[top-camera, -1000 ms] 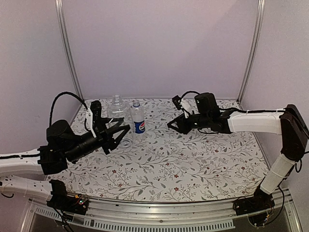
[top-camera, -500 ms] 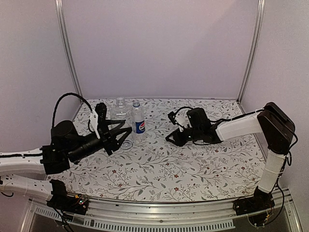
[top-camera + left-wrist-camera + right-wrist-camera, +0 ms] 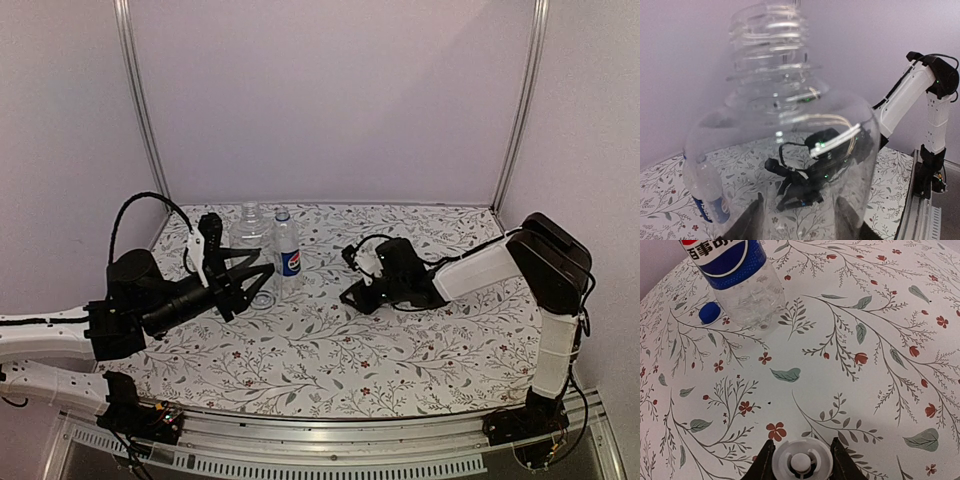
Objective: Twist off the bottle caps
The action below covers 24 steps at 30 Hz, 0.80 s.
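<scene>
Nearest the arm bases, to the right of the Pepsi bottle (image 3: pixel 735 270), the pale cap (image 3: pixel 799 456) is pinched between the fingers of the right end effector (image 3: pixel 801 465), which is held low over the floral worktop (image 3: pixel 880 315). Just left of the Pepsi bottle, the shorter unlabelled bottle (image 3: pixel 785 125) is clasped around its body by the left end effector (image 3: pixel 258 280); it is held upright and its threaded neck is seen uncapped. Just beside the Pepsi bottle's base, the blue cap (image 3: pixel 709 313) is seen lying on the worktop.
</scene>
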### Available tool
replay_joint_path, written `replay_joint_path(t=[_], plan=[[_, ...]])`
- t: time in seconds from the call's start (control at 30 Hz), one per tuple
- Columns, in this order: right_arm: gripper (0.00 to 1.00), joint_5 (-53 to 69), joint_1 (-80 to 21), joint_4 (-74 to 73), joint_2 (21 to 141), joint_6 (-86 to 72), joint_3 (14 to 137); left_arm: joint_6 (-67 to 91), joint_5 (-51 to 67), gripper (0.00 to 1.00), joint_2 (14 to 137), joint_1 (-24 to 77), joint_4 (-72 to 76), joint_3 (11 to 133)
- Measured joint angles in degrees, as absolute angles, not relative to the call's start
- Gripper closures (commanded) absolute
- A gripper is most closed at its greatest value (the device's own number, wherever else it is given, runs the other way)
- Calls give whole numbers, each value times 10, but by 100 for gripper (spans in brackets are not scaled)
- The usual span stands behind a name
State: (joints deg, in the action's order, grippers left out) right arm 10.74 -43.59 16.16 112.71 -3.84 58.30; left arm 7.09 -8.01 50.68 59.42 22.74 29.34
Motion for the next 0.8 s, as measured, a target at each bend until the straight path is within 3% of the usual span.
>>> replay_joint_path(t=[0.4,0.8], plan=[[61,78,-457,178,1150,-32,571,71,-80,54,512,594,228,292],[9,65,-457,170,1127,-35,553,66,-80,52,512,594,228,291]])
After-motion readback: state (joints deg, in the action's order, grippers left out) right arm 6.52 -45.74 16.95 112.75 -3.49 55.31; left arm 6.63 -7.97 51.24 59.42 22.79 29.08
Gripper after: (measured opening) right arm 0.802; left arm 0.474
